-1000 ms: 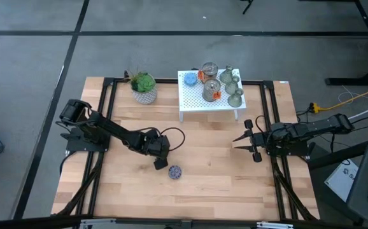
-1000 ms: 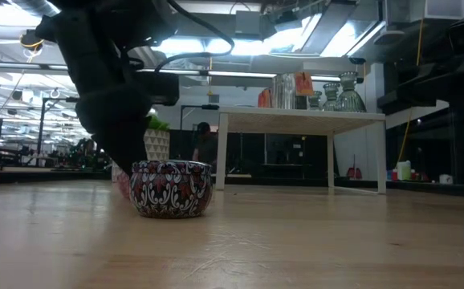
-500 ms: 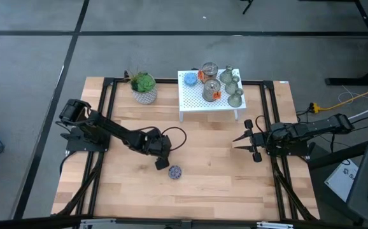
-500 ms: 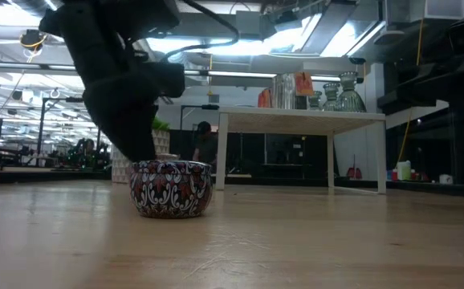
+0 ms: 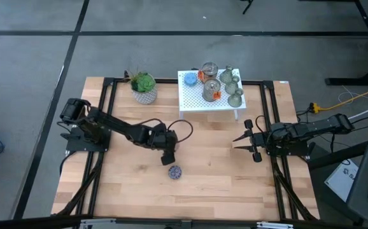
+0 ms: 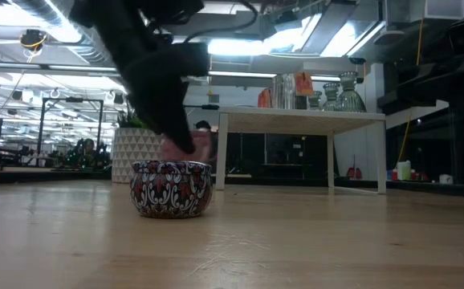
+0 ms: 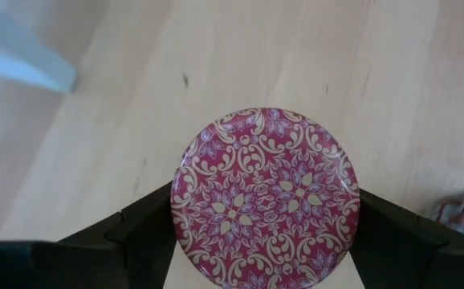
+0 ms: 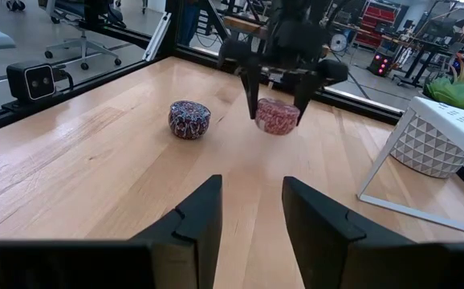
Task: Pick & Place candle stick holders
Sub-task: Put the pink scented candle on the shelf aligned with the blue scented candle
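Left wrist view: the left gripper (image 7: 266, 241) is clamping a red floral-patterned round tin (image 7: 266, 199) between its fingers, just above the worktop (image 5: 222, 165). A second, darker patterned tin (image 5: 174, 171) is resting just beside it. The right gripper (image 5: 247, 140), fingers apart, is waiting near the worktop's right edge. The candle stick holders (image 5: 233, 87) are standing upright on the small white raised table (image 5: 190, 102) at the far side, nearer the right gripper than the left.
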